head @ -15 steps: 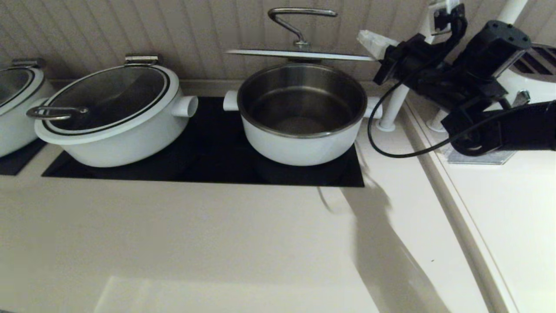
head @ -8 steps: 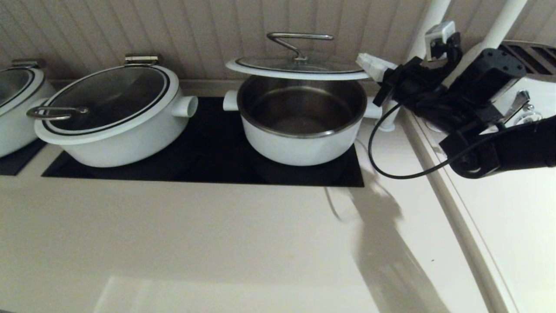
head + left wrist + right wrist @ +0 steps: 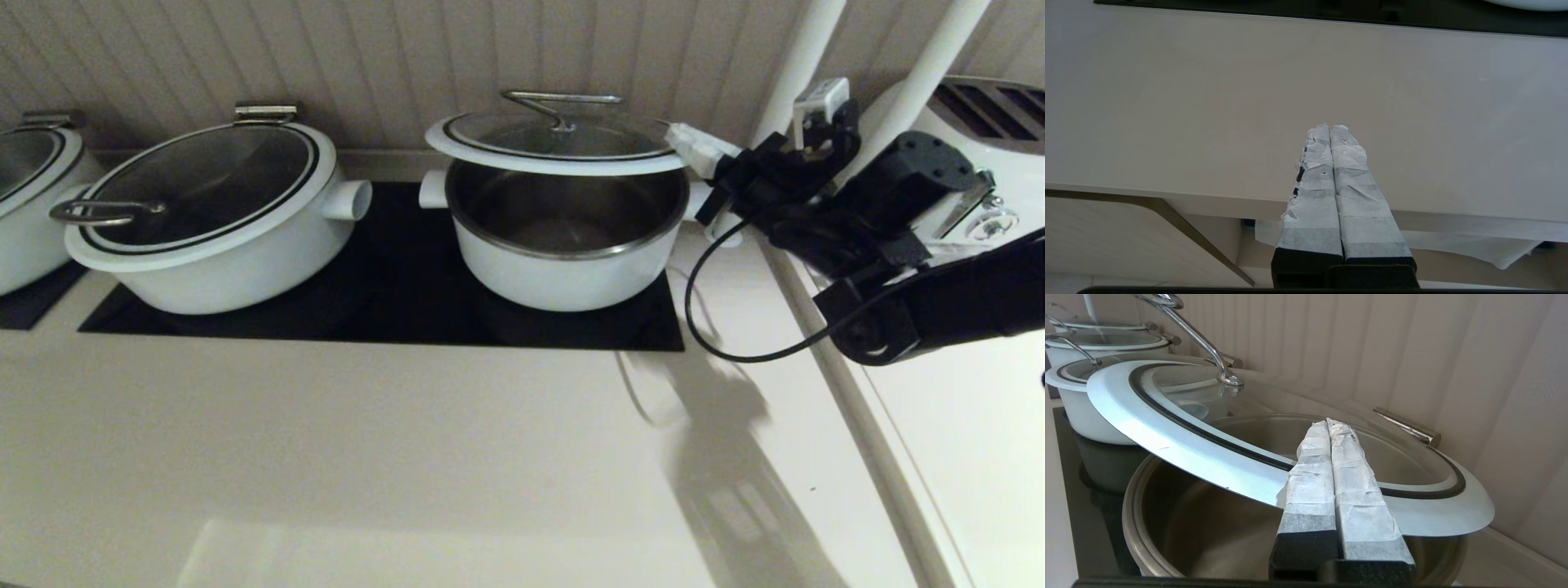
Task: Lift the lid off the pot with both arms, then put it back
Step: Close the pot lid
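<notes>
The deep white pot [image 3: 563,269] stands on the black cooktop [image 3: 392,286], its steel inside showing. The lid [image 3: 555,139] hangs tilted just above the pot's rim, front edge raised, hinge [image 3: 1408,426] at the back, loop handle [image 3: 563,102] on top. My right gripper [image 3: 684,139] is shut, empty, and lies on top of the lid's white rim at its right side; in the right wrist view the gripper [image 3: 1327,424] crosses the lid [image 3: 1180,445] above the pot [image 3: 1208,539]. My left gripper [image 3: 1329,128] is shut and empty, over the counter's front edge, out of the head view.
A wider white pot with a darker lid [image 3: 212,220] stands left of the pot, a third pot [image 3: 24,196] at the far left. Two white posts [image 3: 796,65] rise behind my right arm. A raised white surface [image 3: 963,425] lies to the right.
The lid has swung partway down from a steep tilt about its back edge, and is still tilted open. My right gripper has come down with it.
</notes>
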